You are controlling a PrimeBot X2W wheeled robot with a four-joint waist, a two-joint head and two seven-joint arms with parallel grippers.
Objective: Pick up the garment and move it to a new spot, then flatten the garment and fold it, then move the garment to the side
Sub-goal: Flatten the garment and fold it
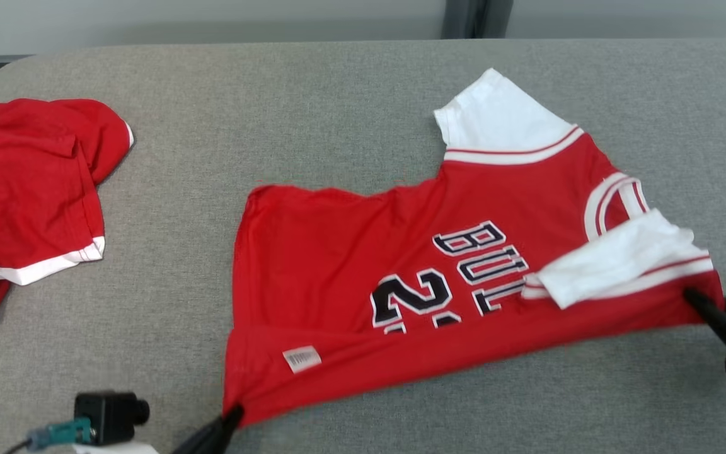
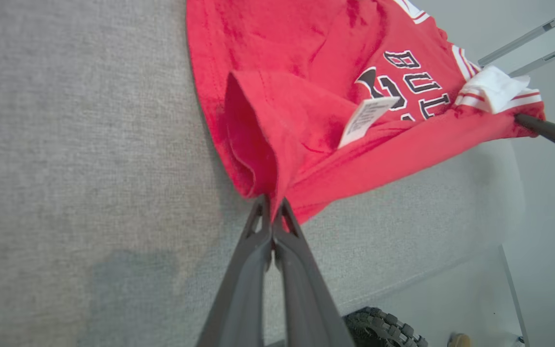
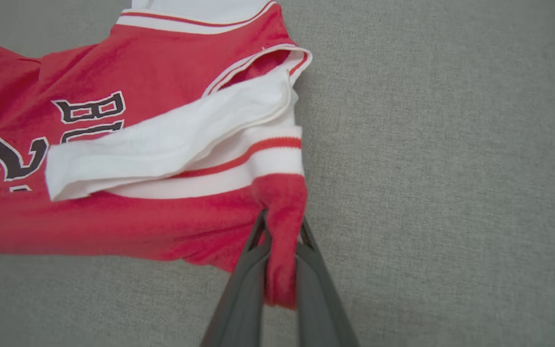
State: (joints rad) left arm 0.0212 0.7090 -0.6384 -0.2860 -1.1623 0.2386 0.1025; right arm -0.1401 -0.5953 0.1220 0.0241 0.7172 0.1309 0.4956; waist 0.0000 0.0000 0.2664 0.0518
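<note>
At the upper left of the head view, a second red garment (image 1: 29,189) with white trim is seen lying crumpled on the grey tabletop (image 1: 338,94), well apart from the work. Below it, at the lower left edge, a small black camera (image 1: 108,416) is noted. Just right of that, the left fingers (image 1: 212,435) are closed on the hem corner of the garment (image 1: 350,265), a red jersey with white sleeves (the wrist view confirms the pinch, with cloth bunched at the tips). The jersey is spread across the centre and right of the frame, and its near edge is drawn taut between the two grips and appears slightly raised. A white label (image 1: 302,359) shows near the hem, and one white sleeve is folded over the lettering. At the right edge, the right fingers (image 1: 713,318) are clamped on the sleeve-side corner. The folding is judged to be under way. The rest of the folding and the shift aside are left to be done.
</note>
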